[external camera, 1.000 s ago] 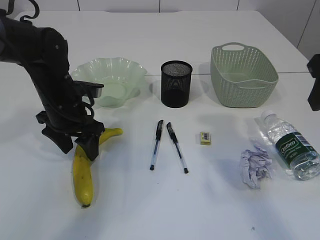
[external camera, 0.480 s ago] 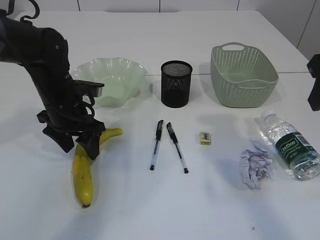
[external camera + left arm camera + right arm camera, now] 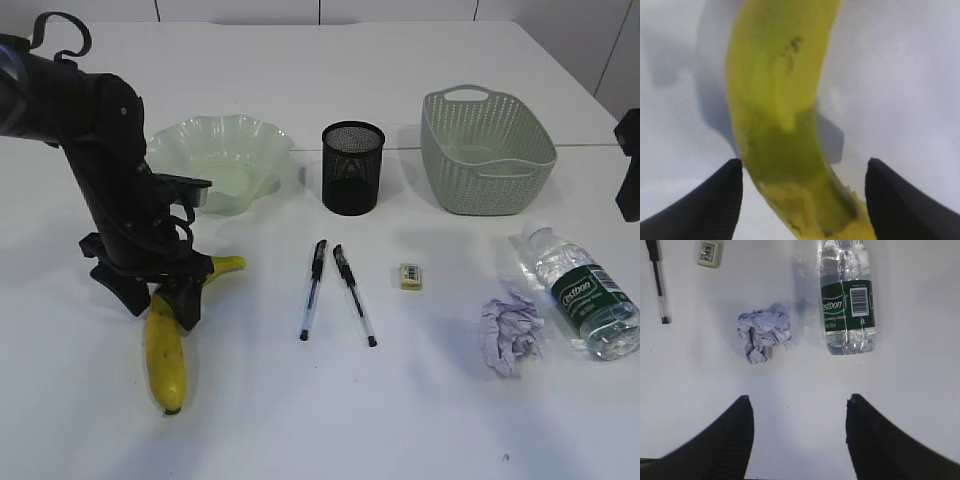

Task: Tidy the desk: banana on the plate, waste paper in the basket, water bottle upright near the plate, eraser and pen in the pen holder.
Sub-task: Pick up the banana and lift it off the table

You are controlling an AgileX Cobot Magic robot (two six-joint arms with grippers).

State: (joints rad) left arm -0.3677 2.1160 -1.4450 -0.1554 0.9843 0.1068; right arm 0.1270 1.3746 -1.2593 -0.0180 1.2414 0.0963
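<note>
White desk: banana, 2 pens, eraser, waste paper, water bottle.

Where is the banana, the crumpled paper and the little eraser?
banana (image 3: 166, 360): exterior view, on its lower yellow body.
crumpled paper (image 3: 764, 335): right wrist view, on the middle of the ball.
eraser (image 3: 410, 276): exterior view, on its printed top.

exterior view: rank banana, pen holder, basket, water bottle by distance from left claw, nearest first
1. banana: between the left claw fingers.
2. pen holder: centre, back right of the claw.
3. basket: back right.
4. water bottle: far right, lying down.
</note>
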